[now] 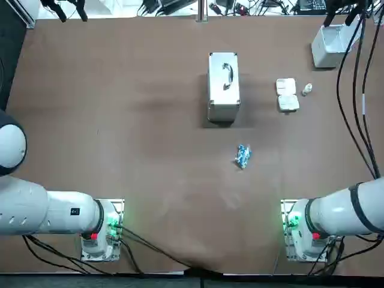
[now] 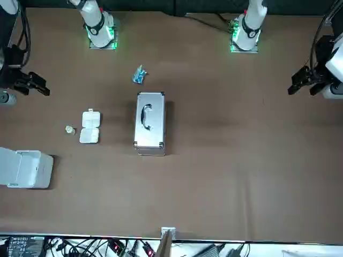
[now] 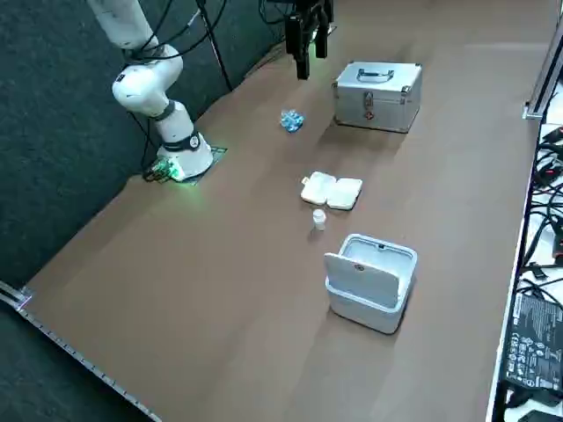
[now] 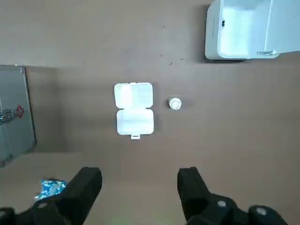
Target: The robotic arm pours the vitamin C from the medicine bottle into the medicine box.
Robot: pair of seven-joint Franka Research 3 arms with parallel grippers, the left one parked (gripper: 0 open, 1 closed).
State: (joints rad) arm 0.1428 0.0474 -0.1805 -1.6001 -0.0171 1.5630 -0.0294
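From the case [image 1: 223,78], you have the box [image 1: 287,95] at 3 o'clock, bottle [image 1: 307,89] just beyond, packet [image 1: 242,156] near 6, bin [image 1: 327,57] at 2, right gripper [image 4: 139,174] high above.

white medicine box [image 4: 134,109], whitish bottle [image 4: 175,103]; silver case [image 1: 223,84]; blue packet [image 1: 242,156]; black hand [image 4: 139,177]

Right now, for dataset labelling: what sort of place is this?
Likely a robotics lab bench: arm bases mounted on a brown table, cables and electronics along its edge, staged props like the medicine box and metal case. The right gripper hangs open high above the table.
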